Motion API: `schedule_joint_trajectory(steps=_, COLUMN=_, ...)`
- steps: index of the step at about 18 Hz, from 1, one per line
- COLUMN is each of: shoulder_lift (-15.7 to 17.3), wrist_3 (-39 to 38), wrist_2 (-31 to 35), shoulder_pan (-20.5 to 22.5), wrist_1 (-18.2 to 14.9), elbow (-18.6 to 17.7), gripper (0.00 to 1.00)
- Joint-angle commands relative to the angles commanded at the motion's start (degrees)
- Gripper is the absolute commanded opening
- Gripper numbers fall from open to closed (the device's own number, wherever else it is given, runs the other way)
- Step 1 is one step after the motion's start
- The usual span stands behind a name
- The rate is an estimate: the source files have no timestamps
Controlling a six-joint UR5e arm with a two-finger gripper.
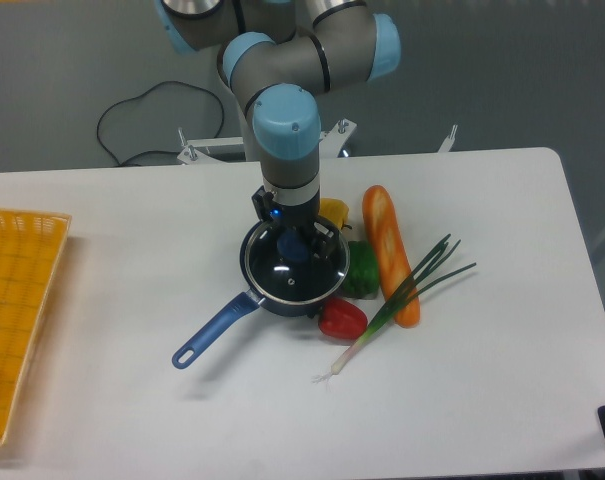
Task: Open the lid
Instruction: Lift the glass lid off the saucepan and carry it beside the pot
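Note:
A dark blue saucepan (222,320) with a long handle sits mid-table, handle pointing to the front left. The round glass lid (294,276) with a thin metal rim lies on it. My gripper (296,246) hangs straight down over the lid's centre, its dark fingers on either side of the blue knob (295,249). The arm hides most of the knob, and I cannot tell if the fingers press on it. The lid looks seated on the pan.
A yellow pepper (333,212), green pepper (361,268), red pepper (343,319), long bread loaf (391,252) and spring onion (402,296) crowd the pan's right side. A yellow basket (12,300) stands at the left edge.

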Motion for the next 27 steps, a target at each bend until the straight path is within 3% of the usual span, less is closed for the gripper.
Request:
schedule_joint_trajectory(steps=8, shoulder_lift=-1.8, wrist_3=3.2, wrist_2=-0.1, shoulder_pan=3.1, wrist_1=-2.2, elbow=3.3, gripper=0.59)
schedule_joint_trajectory(steps=18, shoulder_lift=-11.1, wrist_3=3.5, wrist_2=-0.1, shoulder_pan=4.9, wrist_1=-2.7, elbow=13.6, gripper=0.59)
schedule_joint_trajectory(steps=24, shoulder_lift=-14.1, wrist_3=8.3, wrist_2=-0.5, shoulder_pan=7.3, wrist_1=-7.9, elbow=18.6, gripper=0.59)
schedule_joint_trajectory(steps=27, shoulder_lift=-14.8, wrist_3=11.4, wrist_2=-1.1, shoulder_pan=9.5, wrist_1=-8.1, elbow=19.1, gripper=0.58)
